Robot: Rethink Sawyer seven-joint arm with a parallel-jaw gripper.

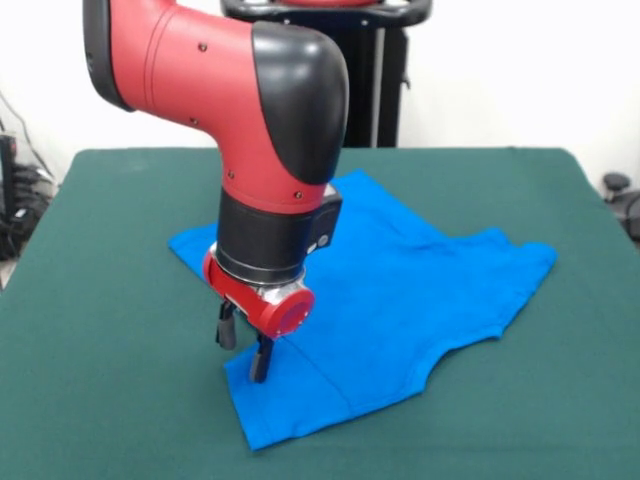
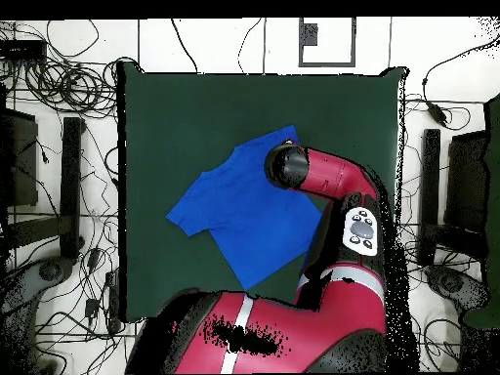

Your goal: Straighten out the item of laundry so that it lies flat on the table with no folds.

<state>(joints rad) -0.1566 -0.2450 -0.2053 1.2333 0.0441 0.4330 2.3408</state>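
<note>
We count one blue T-shirt (image 1: 400, 290) on one green tabletop (image 1: 100, 380), and one tool (image 1: 243, 350), released, fingers apart at the shirt's edge.

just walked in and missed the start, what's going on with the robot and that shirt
The red and black arm is working on a blue T-shirt spread on the green table. Its gripper is down at the shirt's edge with its fingers apart. The shirt lies mostly flat, though some creases remain, so the straightening isn't finished.

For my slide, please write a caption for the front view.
Gripper open at the edge of a blue T-shirt on the green table.
</note>
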